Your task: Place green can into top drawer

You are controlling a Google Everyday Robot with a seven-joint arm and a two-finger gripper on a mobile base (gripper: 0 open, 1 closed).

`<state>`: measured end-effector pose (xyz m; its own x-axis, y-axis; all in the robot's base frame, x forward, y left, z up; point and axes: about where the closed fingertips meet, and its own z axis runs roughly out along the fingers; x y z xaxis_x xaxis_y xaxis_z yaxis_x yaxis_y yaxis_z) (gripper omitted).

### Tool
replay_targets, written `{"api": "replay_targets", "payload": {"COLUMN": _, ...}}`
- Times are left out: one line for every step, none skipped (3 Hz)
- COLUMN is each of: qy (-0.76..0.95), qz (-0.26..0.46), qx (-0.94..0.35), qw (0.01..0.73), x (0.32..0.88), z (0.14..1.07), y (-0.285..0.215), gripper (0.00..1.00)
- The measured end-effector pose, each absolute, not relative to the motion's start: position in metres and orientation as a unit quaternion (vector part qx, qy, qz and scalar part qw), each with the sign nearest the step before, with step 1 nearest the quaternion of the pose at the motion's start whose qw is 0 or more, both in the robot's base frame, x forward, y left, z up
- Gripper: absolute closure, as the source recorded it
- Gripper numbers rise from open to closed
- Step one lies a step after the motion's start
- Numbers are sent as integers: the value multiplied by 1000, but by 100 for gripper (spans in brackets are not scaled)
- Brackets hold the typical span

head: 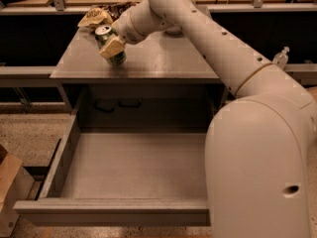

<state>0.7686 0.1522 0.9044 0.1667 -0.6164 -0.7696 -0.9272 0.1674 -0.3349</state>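
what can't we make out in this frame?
Camera view:
- Middle of the green can: covered by the gripper at the tabletop's left front.
- Right wall of the top drawer: behind the robot's body.
- Crumpled bag: blurred, partly behind the arm.
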Motion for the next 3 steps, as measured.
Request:
{"api": "replay_targets", "payload": {"qy": 605, "qz": 155, "qx": -643, "qw": 442, "x": 736, "z": 930, "y": 128, "gripper": 100}}
{"api": "replay_targets", "payload": {"qy": 608, "qz": 142, "qx": -649, "qw": 436, "x": 697, "z": 942, "y": 95, "gripper": 100}}
{"api": "replay_targets", "payload": {"qy": 634, "qz": 146, "qx": -637, "qw": 414, "x": 657, "z": 934, "y": 59, "gripper": 100}}
